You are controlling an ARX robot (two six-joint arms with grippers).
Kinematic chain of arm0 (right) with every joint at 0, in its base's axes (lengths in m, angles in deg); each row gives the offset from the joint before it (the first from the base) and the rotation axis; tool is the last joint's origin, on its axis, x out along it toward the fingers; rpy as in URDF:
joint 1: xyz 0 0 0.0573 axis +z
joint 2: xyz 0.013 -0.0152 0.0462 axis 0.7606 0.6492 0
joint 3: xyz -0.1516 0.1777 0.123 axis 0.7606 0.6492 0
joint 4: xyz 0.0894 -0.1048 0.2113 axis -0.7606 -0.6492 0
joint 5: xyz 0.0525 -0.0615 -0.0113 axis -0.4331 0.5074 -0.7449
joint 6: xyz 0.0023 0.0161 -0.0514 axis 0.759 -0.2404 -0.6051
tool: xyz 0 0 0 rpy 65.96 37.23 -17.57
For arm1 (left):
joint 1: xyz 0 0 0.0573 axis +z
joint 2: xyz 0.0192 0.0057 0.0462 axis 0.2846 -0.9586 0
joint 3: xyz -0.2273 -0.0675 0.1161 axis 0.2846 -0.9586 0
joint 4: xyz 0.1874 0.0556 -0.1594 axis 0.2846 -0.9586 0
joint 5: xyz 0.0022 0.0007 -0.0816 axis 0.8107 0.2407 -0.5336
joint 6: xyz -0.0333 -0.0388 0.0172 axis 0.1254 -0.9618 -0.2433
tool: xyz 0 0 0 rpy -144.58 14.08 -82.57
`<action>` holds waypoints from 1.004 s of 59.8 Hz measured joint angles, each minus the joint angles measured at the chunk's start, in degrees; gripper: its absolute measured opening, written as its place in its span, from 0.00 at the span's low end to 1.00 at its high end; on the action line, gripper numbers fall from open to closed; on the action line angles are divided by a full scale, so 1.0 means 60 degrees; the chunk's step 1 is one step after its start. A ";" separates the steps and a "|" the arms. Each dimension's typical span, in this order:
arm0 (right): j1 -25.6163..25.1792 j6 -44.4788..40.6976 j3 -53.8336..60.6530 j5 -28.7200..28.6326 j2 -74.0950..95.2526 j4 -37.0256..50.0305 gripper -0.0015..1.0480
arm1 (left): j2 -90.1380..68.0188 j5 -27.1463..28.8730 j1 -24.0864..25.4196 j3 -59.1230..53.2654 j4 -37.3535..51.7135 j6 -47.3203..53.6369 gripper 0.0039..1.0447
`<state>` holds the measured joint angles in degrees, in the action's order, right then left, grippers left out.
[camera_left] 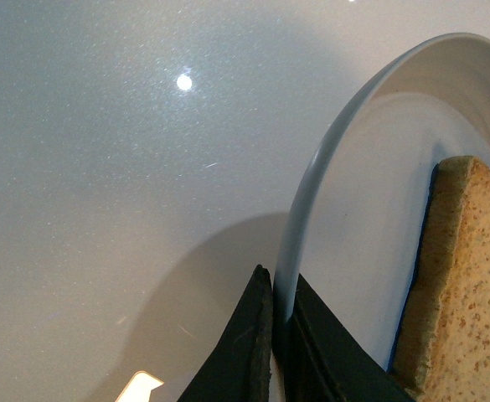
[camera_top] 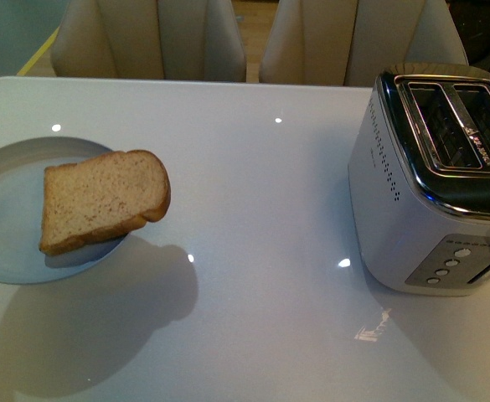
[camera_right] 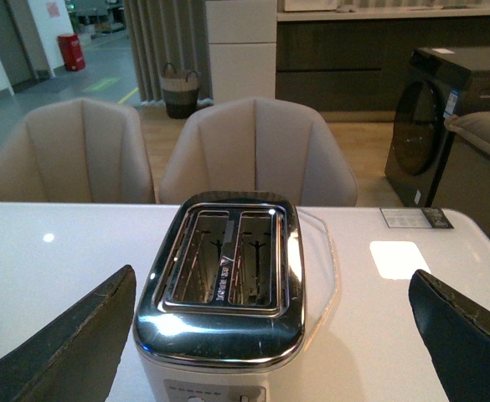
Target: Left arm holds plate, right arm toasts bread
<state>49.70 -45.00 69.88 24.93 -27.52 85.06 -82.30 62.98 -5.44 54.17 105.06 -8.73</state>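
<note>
A pale blue-grey plate (camera_top: 10, 209) is held above the white table at the left, casting a shadow below it. A thick slice of light-brown bread (camera_top: 102, 199) lies on it, its rounded top hanging over the plate's right rim. In the left wrist view my left gripper (camera_left: 280, 314) is shut on the plate's rim (camera_left: 312, 193), one black finger on each side, with the bread (camera_left: 462, 285) just beside. My left gripper is out of the front view. My right gripper (camera_right: 270, 335) is open, its black fingers (camera_right: 69, 343) wide apart, short of the toaster (camera_right: 224, 293).
A silver two-slot toaster (camera_top: 433, 176) stands at the table's right, both slots open at the top. Two beige chairs (camera_top: 152, 38) stand behind the table's far edge. The white glossy table (camera_top: 270, 251) lies between plate and toaster.
</note>
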 joint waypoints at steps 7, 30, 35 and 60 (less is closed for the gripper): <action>0.0000 0.0000 0.0000 0.0000 0.0000 0.0000 0.91 | 0.0871 0.0291 -0.0499 0.0022 -0.0954 -0.0179 0.03; 0.0000 0.0000 0.0000 0.0000 0.0000 0.0000 0.91 | 0.3133 0.1242 -0.3351 0.1435 -0.3745 -0.1228 0.03; 0.0000 0.0000 0.0000 0.0000 0.0000 0.0000 0.91 | 0.3242 0.1297 -0.3865 0.1745 -0.4036 -0.1457 0.03; 0.0000 0.0000 0.0000 0.0000 0.0000 0.0000 0.91 | 0.3377 0.1523 -0.5927 0.2240 -0.4539 -0.2896 0.03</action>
<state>49.70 -45.00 69.88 24.93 -27.52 85.06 -62.04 72.11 -41.00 67.62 77.82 -26.11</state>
